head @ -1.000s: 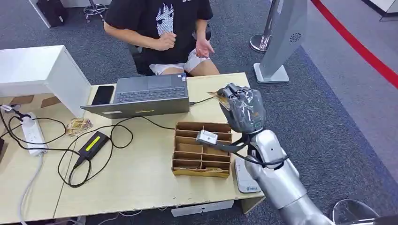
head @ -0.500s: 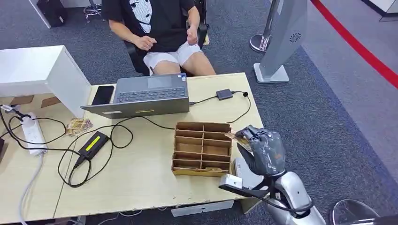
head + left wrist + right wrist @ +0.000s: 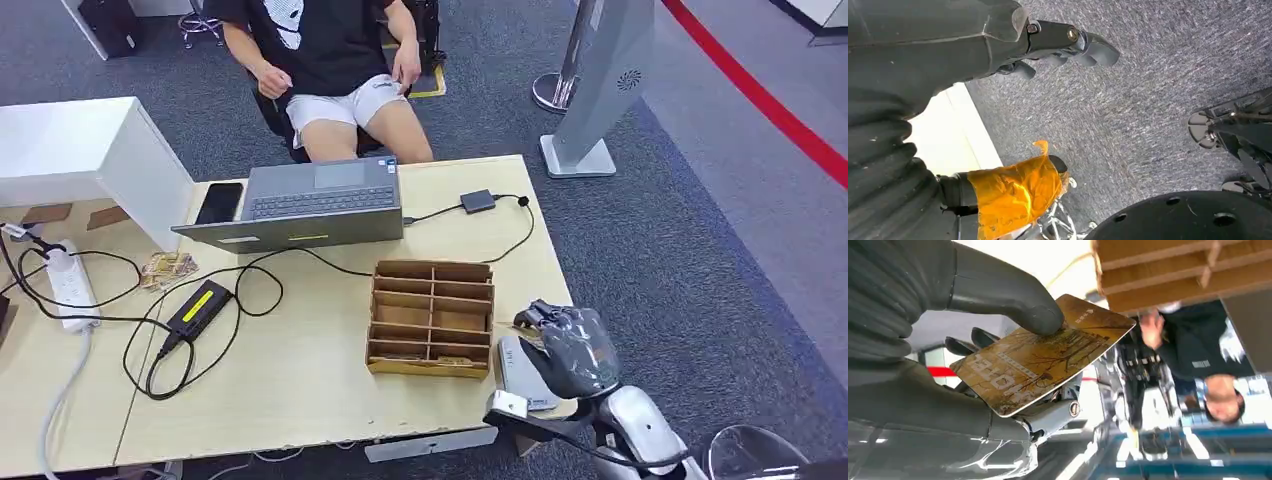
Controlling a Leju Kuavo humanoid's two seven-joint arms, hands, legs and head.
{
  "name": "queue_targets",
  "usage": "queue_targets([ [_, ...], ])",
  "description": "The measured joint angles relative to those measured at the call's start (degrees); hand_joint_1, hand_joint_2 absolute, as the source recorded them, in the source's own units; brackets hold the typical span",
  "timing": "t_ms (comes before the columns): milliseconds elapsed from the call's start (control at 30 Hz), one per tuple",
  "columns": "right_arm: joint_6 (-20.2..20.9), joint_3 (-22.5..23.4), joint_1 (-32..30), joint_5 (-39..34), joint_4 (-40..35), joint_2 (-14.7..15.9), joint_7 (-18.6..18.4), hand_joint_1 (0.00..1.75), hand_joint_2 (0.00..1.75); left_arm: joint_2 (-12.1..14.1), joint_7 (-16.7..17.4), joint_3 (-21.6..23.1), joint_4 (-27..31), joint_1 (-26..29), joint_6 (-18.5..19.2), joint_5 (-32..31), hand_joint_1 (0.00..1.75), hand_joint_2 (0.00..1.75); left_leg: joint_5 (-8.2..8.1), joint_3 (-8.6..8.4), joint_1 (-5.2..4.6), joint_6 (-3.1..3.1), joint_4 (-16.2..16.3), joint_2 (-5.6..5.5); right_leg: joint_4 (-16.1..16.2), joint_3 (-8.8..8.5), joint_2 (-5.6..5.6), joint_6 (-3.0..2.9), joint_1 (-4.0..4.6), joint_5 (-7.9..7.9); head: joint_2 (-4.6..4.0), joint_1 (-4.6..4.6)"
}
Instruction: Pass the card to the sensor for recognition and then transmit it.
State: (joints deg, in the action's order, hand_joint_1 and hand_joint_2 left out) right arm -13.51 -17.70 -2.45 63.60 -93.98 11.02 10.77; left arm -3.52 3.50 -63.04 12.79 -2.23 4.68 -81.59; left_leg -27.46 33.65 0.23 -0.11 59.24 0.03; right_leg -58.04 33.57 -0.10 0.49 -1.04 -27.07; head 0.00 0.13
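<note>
My right hand [image 3: 570, 350] hovers low at the table's near right corner, just above the white card sensor [image 3: 519, 372]. It pinches a brown-gold card [image 3: 1043, 355] between thumb [image 3: 1003, 290] and fingers, held flat. From the head view only a thin tan edge of the card [image 3: 508, 324] pokes out toward the cardboard organizer. My left hand [image 3: 923, 75] hangs over the grey carpet, with its fingers [image 3: 1073, 40] spread apart from an orange-taped thumb [image 3: 1018, 192] and nothing in it.
A cardboard organizer [image 3: 432, 318] stands beside the sensor. Behind it are a laptop [image 3: 310, 205] and a phone [image 3: 220, 203], and to its left are cables, a power brick [image 3: 200, 305] and a power strip [image 3: 70, 285]. A white box [image 3: 80, 150] is far left. A person [image 3: 330, 50] sits beyond the table.
My right hand came back from the table's far side with the card and dropped down over the sensor. The seated person drew their hands in and moved back from the table.
</note>
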Motion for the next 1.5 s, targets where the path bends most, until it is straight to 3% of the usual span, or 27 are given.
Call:
queue_targets([
  [300, 4.5, -0.7, 0.6, 1.6, 4.8, 2.5, -2.7, 1.75, 1.75, -0.1, 0.0, -0.9, 0.0, 0.0, -0.1, -0.2, 0.00, 1.75, 0.00, 0.02, -0.01, 0.00, 0.0, -0.01, 0.0, 0.00, -0.01, 0.00, -0.01, 0.00, 0.00, 0.00],
  [600, 4.7, -1.5, 1.1, 1.5, 6.7, 3.5, -2.8, 1.75, 1.75, -0.1, 0.0, -1.1, 0.0, 0.0, -0.1, -0.2, 0.00, 1.75, 0.00, 0.02, 0.00, 0.00, 0.0, 0.00, 0.0, 0.00, -0.01, 0.00, 0.00, 0.00, 0.00, 0.00],
  [833, 7.7, -3.6, 2.5, -0.5, 9.6, 3.6, -2.4, 1.75, 1.75, -0.1, 0.0, -1.7, 0.0, -0.1, -0.1, -0.6, 0.00, 1.75, 0.00, 0.01, -0.01, 0.01, 0.0, 0.00, 0.0, -0.01, -0.01, 0.00, -0.01, 0.00, 0.00, 0.00],
  [1133, 8.1, -6.9, 5.4, -1.9, 14.0, 3.6, -1.9, 1.75, 1.75, -0.1, 0.0, -2.3, 0.0, -0.1, -0.1, -0.9, 0.00, 1.75, 0.00, -0.01, -0.01, 0.00, 0.0, 0.01, 0.0, 0.00, 0.00, 0.00, -0.01, 0.00, 0.00, 0.00],
  [1500, 8.1, -7.5, 6.2, -2.4, 14.9, 3.6, -1.9, 1.75, 1.75, -0.1, 0.1, -2.3, 0.0, -0.1, -0.1, -0.9, 0.00, 1.75, 0.00, -0.04, 0.00, 0.01, 0.0, 0.02, 0.0, -0.03, 0.01, 0.00, -0.01, 0.01, 0.02, 0.00],
])
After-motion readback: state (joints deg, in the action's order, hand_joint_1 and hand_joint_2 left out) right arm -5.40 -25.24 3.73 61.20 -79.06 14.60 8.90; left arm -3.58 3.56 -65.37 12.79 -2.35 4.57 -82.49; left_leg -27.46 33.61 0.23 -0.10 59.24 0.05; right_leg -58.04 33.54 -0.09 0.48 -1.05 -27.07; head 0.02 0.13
